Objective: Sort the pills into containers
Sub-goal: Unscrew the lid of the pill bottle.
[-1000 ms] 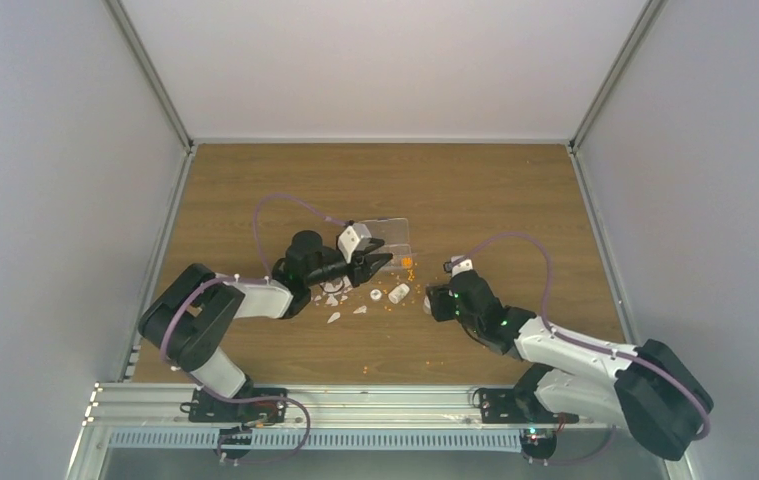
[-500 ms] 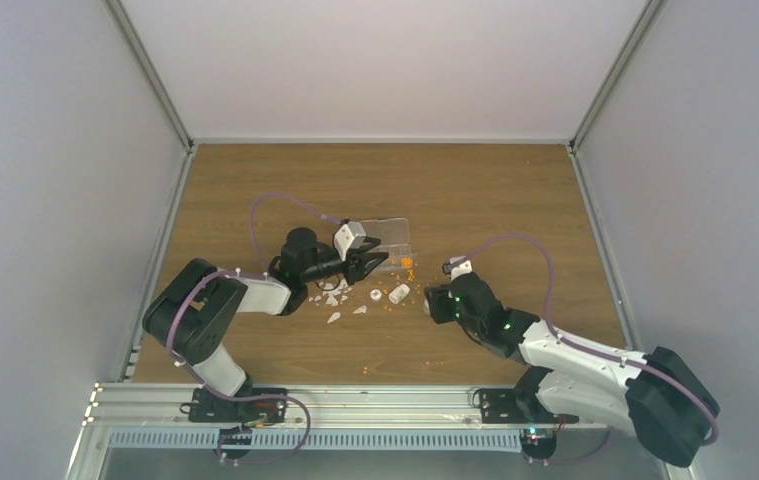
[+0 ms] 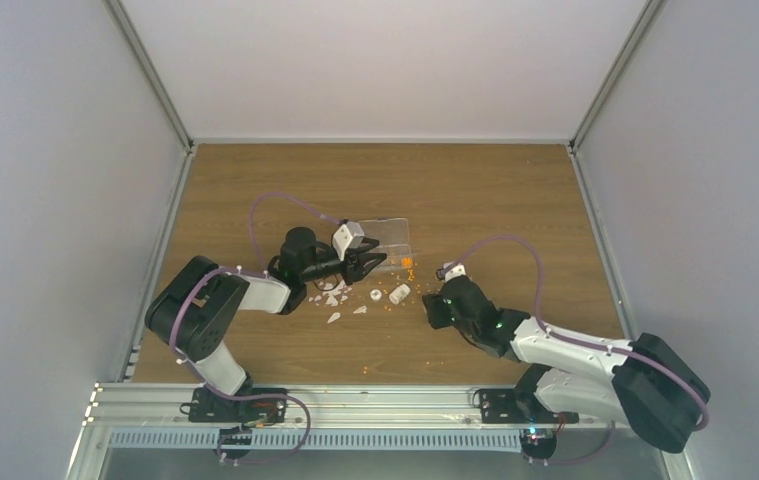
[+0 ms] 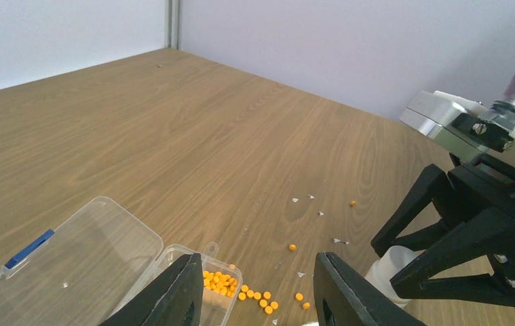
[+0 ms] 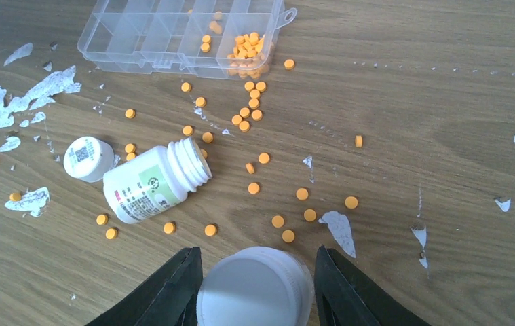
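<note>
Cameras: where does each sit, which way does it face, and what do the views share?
Top external: overhead behind the bases, looking down on the table; both arms show.
Left wrist: low, facing across the table; left gripper at bottom, right gripper beyond.
Right wrist: angled down; its fingers flank a white vial.
Shared: organiser box and orange pills, all views.

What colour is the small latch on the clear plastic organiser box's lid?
Blue; the small latch shows best in the left wrist view.
</note>
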Robot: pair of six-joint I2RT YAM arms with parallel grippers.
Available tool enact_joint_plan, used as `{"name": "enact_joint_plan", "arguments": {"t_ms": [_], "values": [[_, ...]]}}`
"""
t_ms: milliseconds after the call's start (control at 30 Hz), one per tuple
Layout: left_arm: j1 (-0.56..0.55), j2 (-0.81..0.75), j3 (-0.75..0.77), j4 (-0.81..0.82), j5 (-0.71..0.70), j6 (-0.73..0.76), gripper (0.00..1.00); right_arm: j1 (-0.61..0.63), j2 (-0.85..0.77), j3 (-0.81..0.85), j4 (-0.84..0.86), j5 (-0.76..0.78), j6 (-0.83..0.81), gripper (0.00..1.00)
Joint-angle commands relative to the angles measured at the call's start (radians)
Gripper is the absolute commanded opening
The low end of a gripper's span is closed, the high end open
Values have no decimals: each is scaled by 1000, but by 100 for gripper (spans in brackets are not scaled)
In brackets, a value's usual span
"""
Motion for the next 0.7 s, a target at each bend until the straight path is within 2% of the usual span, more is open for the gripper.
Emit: {"name": "enact_joint_plan", "arguments": {"t_ms": [0,300,467,600,667], "values": [[6,11,11,60,15,5,99,15,9,29,-21,46,-3,100],[9,24,20,63,32,11,99,18,-26,28,-35,62,-3,99],[9,35,19,74,53,21,99,16,-6,37,-28,61,-15,81],[13,44,18,77,54,30,99,16,10,43,-23,54,-26,75],[15,46,12,92,65,31,99,17,15,46,-22,53,-29,63]]}}
